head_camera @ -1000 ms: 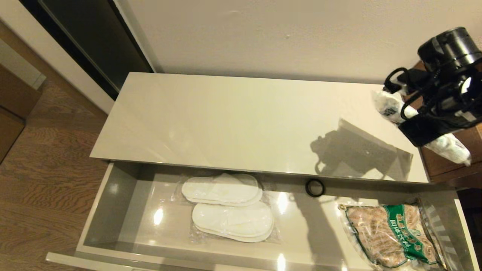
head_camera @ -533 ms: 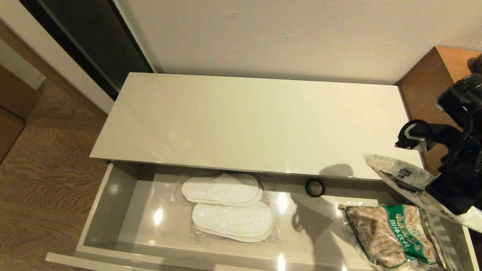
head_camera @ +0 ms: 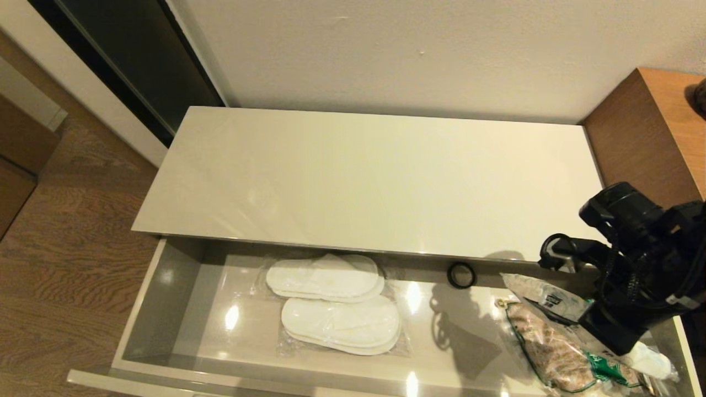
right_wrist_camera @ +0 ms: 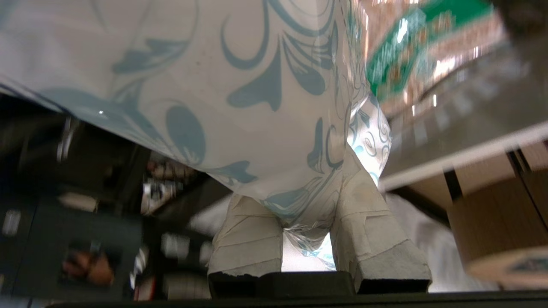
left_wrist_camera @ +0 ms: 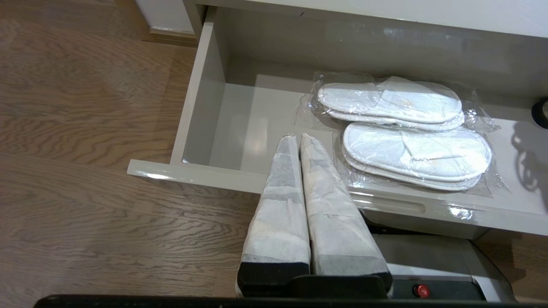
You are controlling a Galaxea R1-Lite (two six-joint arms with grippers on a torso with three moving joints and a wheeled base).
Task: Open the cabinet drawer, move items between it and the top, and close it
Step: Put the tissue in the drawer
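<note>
The cabinet drawer stands pulled out below the glossy cream top. The bagged white slippers lie on its grey floor left of centre, and they show too in the left wrist view as slippers. My right gripper is low over the drawer's right end, shut on the patterned tissue pack, which hangs tilted just above the food bag. The right wrist view is filled by the pack, pinched between the fingers. My left gripper is shut and empty, hovering by the drawer's front panel.
A green-labelled bag of brown food fills the drawer's right end under the pack. A black ring lies at the drawer's back. A brown wooden cabinet stands to the right, and wood floor to the left.
My right arm has come down and forward from above the top's right end to the drawer's right end, carrying the tissue pack. Slippers and food bag have not moved.
</note>
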